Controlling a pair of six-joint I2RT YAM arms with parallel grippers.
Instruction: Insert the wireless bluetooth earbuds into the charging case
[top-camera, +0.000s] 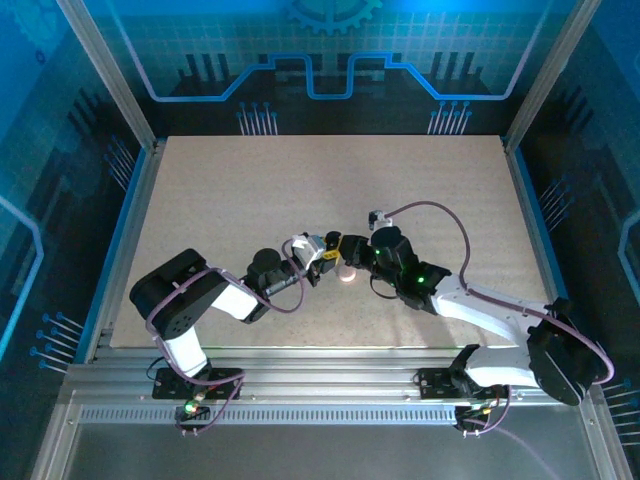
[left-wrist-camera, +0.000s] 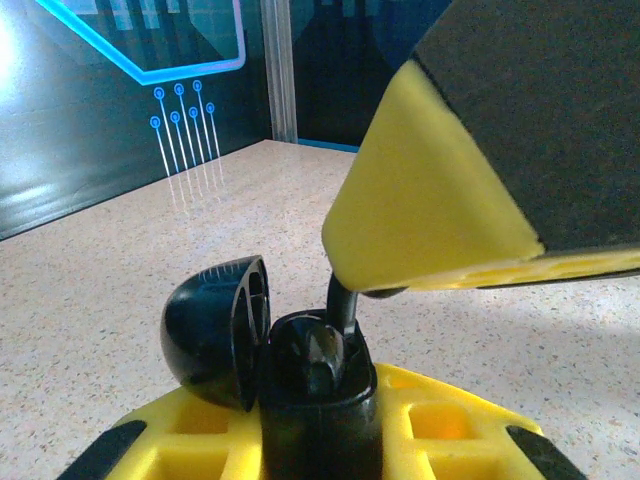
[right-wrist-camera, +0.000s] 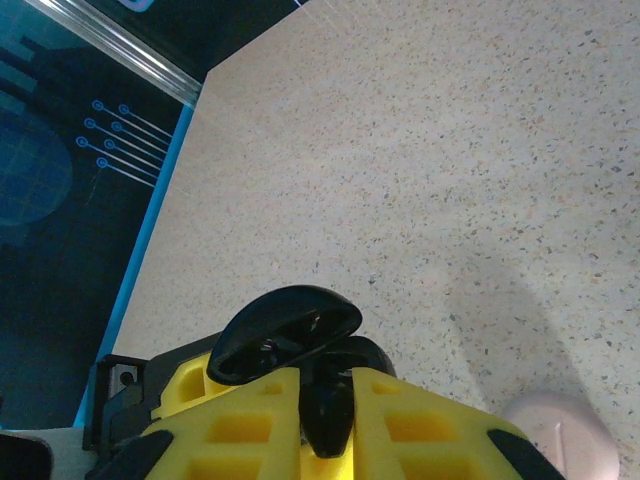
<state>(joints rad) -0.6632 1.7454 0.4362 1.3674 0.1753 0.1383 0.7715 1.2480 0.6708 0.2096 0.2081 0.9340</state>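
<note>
1. The two arms met near the middle of the desk (top-camera: 240, 190), and the left hand (top-camera: 318, 250) and right hand (top-camera: 345, 250) were almost touching.
2. The left hand (left-wrist-camera: 320, 430) was closed tight on the charging case (left-wrist-camera: 318, 375), which sat upright between its yellow fingers (left-wrist-camera: 440, 425).
3. The case's lid (left-wrist-camera: 215, 330) stood swung open to the left in the left wrist view, with the dark hollow of the case exposed beside it.
4. The right hand (right-wrist-camera: 328, 395) was nearly shut, pinching the black earbud (right-wrist-camera: 328, 415) between its yellow fingers (right-wrist-camera: 250, 420).
5. In the left wrist view the black earbud (left-wrist-camera: 342, 300) hung from the right hand's yellow fingertip, and its lower end reached the mouth of the open case; I could not tell if it was seated.
6. From the right wrist, the open lid (right-wrist-camera: 290, 325) lay just ahead of the fingertips.
7. A pink round disc (top-camera: 347, 273) rested on the desk just beside the hands, towards the near edge, and it appeared at the lower right of the right wrist view (right-wrist-camera: 560, 430).
</note>
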